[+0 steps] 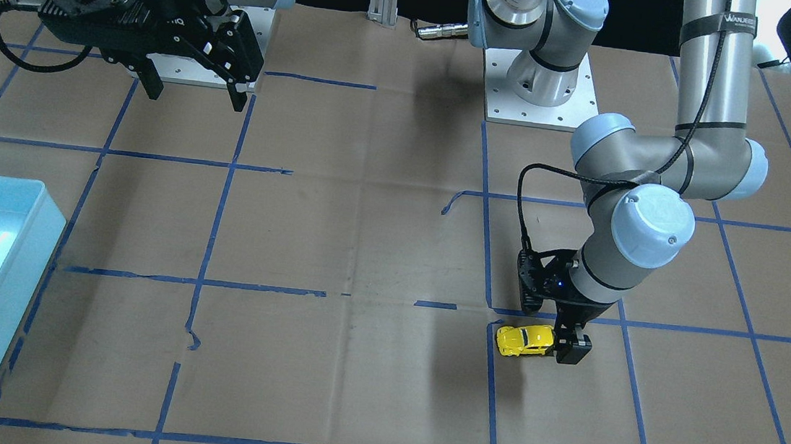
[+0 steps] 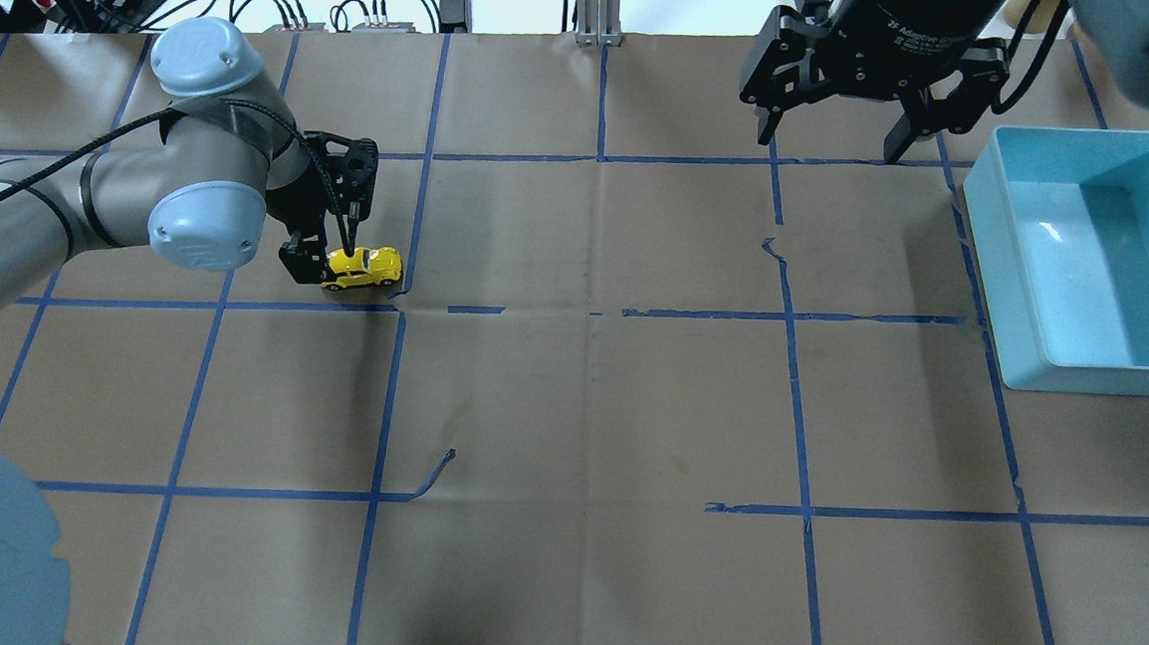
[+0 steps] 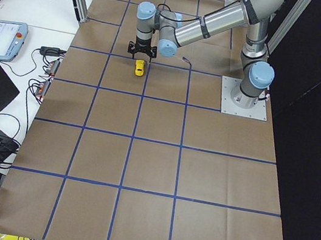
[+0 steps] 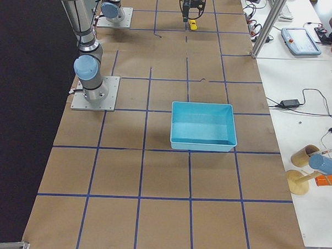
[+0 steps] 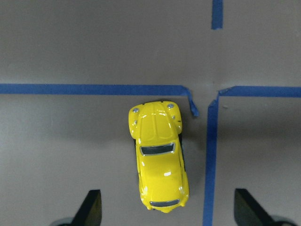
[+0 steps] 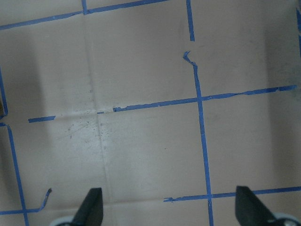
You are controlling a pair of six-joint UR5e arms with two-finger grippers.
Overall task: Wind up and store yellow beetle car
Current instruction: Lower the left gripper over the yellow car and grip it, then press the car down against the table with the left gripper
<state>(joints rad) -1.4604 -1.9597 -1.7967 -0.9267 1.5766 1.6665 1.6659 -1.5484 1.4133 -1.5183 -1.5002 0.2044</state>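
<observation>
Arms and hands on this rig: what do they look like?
Silver tubes and pale blue joint caps on left arm and right arm. A black cable is strapped along the left arm. Black, two-fingered left hand and right hand; white lettering above the right hand.

Yellow beetle car (image 5: 159,156), upright on wheels, on table

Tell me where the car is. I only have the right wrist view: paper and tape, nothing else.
Observer: Yellow beetle car sits on the table at the left pincer.
Operator: Gripped?
Observer: No. Left wrist view shows the fingers spread wide, with a gap either side of the car.
Operator: Bin?
Observer: Blue bin is on the robot's right, near the open right pincer.
</observation>
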